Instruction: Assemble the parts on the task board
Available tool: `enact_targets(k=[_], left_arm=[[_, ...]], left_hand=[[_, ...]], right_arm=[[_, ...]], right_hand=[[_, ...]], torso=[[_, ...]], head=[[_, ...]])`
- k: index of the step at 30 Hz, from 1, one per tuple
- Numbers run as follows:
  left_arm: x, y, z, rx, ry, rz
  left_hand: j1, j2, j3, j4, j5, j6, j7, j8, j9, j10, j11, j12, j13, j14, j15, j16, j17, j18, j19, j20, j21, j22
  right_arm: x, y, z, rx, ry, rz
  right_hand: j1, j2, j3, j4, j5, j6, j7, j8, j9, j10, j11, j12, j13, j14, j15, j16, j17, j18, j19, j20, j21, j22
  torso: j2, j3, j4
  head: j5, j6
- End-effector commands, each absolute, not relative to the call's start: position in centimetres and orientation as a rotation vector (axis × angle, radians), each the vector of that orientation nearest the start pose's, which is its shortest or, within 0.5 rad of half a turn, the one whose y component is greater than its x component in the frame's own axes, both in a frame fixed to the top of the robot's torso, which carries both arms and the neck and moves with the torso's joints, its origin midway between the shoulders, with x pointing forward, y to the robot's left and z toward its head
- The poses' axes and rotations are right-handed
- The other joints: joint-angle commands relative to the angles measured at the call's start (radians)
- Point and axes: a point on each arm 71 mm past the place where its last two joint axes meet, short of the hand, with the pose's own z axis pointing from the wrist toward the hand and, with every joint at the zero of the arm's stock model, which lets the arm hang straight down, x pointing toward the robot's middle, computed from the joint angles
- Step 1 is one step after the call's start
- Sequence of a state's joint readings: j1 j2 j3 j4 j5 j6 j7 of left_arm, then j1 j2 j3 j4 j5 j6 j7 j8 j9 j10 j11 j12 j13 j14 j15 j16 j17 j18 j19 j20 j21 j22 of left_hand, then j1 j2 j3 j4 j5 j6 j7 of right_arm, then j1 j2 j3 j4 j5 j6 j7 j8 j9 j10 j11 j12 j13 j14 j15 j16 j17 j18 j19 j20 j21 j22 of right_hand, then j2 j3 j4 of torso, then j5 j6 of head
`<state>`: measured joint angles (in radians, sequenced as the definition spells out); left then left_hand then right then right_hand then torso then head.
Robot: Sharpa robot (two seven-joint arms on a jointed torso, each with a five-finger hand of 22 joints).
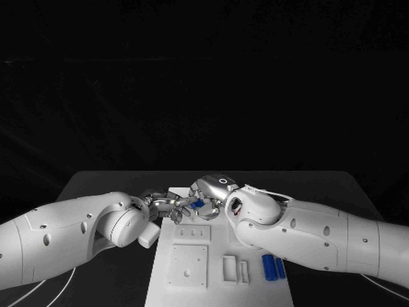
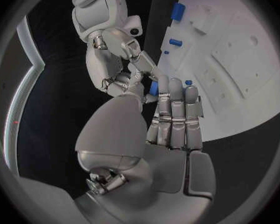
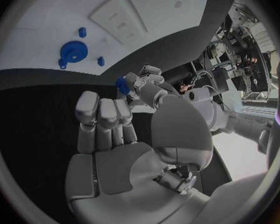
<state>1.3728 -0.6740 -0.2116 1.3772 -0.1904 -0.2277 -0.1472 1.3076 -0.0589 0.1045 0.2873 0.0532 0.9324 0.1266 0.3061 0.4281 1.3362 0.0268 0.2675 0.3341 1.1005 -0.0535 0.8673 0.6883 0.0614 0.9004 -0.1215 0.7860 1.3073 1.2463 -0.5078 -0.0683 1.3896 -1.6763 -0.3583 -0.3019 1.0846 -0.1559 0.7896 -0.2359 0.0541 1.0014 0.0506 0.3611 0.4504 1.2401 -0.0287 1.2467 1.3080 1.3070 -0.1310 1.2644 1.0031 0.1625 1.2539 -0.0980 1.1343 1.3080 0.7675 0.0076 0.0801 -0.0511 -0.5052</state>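
Task board (image 1: 188, 265) on black table (image 1: 103, 182), right hand's fingers (image 1: 172, 206) pinching blue part (image 1: 196, 203)

Task board (image 1: 188, 265): white. Table (image 1: 103, 182): black. Two cylindrical parts (image 1: 273, 267) on board: blue. Gear-shaped part (image 3: 71, 51): blue. Small part (image 1: 196, 203) between the hands: blue. Both arms white, hands silver.
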Motion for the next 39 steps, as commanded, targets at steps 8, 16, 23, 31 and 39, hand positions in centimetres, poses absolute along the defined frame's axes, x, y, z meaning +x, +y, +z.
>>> enact_targets(k=[8,16,23,31,39], left_arm=[[51.34,15.80,-19.04,-0.939,2.044,-1.141],[51.42,15.79,-19.05,-0.936,2.042,-1.134],[51.42,15.63,-19.05,-0.934,2.043,-1.136],[51.53,15.66,-19.08,-0.956,2.036,-1.133],[51.46,15.58,-19.23,-0.985,2.049,-1.124]], left_hand=[[0.105,0.038,-0.024,-0.006,0.011,0.029,-0.007,0.009,-0.002,-0.002,-0.009,0.013,0.007,-0.003,-0.003,0.015,-0.009,0.011,-0.013,-0.032,0.013,-0.004],[0.165,0.052,-0.047,-0.005,0.107,0.072,-0.022,0.023,0.000,0.017,-0.021,0.030,0.015,-0.002,-0.005,0.024,-0.015,0.008,-0.016,-0.033,0.019,-0.010],[0.181,0.056,-0.063,-0.001,0.162,0.087,-0.027,0.025,0.001,0.023,-0.025,0.037,0.019,-0.002,-0.005,0.029,-0.019,0.006,-0.019,-0.033,0.022,-0.014],[0.194,0.072,-0.073,-0.002,0.283,0.103,-0.033,0.026,0.003,0.031,-0.030,0.046,0.023,-0.006,-0.006,0.036,-0.024,0.004,-0.027,-0.034,0.025,-0.021],[0.203,0.085,-0.097,-0.011,0.514,0.145,-0.051,0.044,0.021,0.063,-0.048,0.083,0.046,0.004,-0.019,0.081,-0.007,-0.001,-0.041,-0.041,0.040,-0.019]], right_arm=[[49.70,-6.43,-17.17,-0.352,1.525,0.593],[49.66,-6.29,-17.28,-0.354,1.529,0.595],[49.58,-6.18,-17.41,-0.355,1.532,0.598],[49.54,-6.15,-17.59,-0.353,1.536,0.597],[49.48,-6.05,-17.89,-0.350,1.541,0.598]], right_hand=[[0.001,0.008,0.007,-0.002,0.005,0.052,0.031,0.001,0.029,0.008,0.000,0.004,0.009,0.000,-0.005,-0.004,0.001,0.099,0.002,-0.005,0.001,0.010],[0.000,0.008,0.008,-0.003,0.005,0.052,0.031,0.001,0.029,0.009,0.000,0.004,0.009,0.000,-0.005,-0.004,0.001,0.099,0.002,-0.005,0.001,0.009],[0.000,0.008,0.009,-0.003,0.006,0.053,0.031,0.001,0.029,0.010,0.000,0.005,0.009,0.000,-0.005,-0.005,0.001,0.099,0.002,-0.005,0.001,0.009],[0.000,0.009,0.010,-0.004,0.006,0.053,0.031,0.000,0.029,0.010,0.000,0.005,0.010,0.000,-0.005,-0.005,0.001,0.099,0.002,-0.005,0.001,0.009],[-0.001,0.010,0.011,-0.005,0.006,0.053,0.031,0.000,0.030,0.012,0.000,0.006,0.011,0.000,-0.005,-0.005,0.001,0.099,0.003,-0.005,0.001,0.009]], torso=[[0.000,0.0005,-0.0015],[0.000,0.0008,-0.0017],[0.000,0.0009,-0.0025],[0.001,0.0004,-0.0025],[0.001,0.0005,-0.0024]], head=[[0.000,-0.001],[0.001,0.000],[0.001,-0.001],[0.001,-0.004],[0.002,-0.007]])
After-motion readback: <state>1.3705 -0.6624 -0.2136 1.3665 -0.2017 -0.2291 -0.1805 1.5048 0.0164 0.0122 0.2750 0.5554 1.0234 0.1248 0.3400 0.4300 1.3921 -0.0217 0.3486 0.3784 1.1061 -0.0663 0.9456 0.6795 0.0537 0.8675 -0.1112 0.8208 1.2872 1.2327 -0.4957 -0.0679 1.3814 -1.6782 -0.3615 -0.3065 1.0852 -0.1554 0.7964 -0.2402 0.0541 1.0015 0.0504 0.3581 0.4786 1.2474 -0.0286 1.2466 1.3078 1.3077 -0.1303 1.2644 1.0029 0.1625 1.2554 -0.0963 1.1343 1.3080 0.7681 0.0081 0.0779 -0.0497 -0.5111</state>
